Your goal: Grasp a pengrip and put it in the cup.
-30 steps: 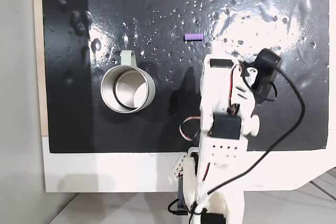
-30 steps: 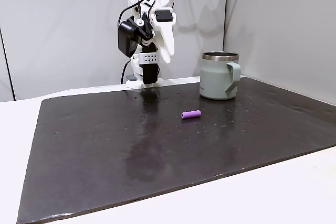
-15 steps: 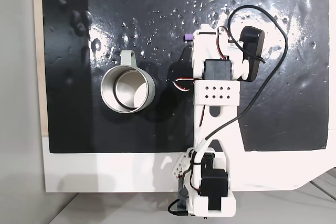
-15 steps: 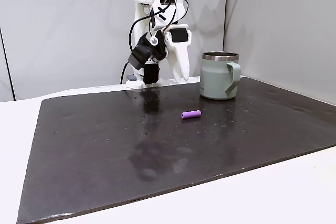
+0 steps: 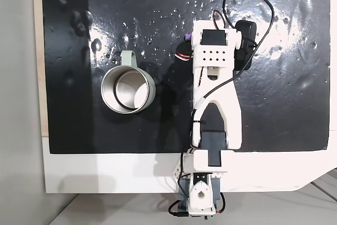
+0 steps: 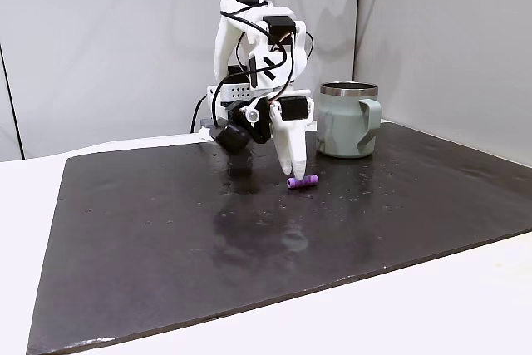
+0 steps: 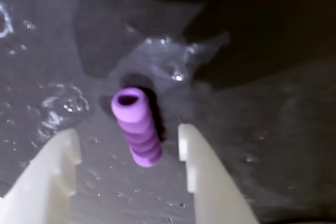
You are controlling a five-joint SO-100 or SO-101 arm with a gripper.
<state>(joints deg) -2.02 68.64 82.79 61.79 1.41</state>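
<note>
Fingers [image 7: 52, 161] of the gripper [image 7: 128, 142] are standing wide apart in the wrist view, one on each side of the pengrip [image 7: 136, 127], and they are not holding anything yet. The little purple pengrip is lying flat on the black mat [image 6: 166, 247], with gaps on both sides, a bit closer to the right finger in that view. In the side fixed view the gripper [image 6: 293, 174] is reaching down just beside the pengrip [image 6: 304, 181], and the cup [image 6: 347, 119] is sitting farther back to the right. From above, only the tip of the pengrip [image 5: 187, 37] is peeking out from under the arm, and the cup [image 5: 128, 89] is sitting to the left.

Trouble could be coming: the pengrip is round, so one finger touching first could be rolling it away. The mat is looking wet and shiny, so it could be slipping too.

Compared with a second ago, the arm is now stretching out and reaching down low over the pengrip, while the pengrip and cup are sitting in the same spots.
</note>
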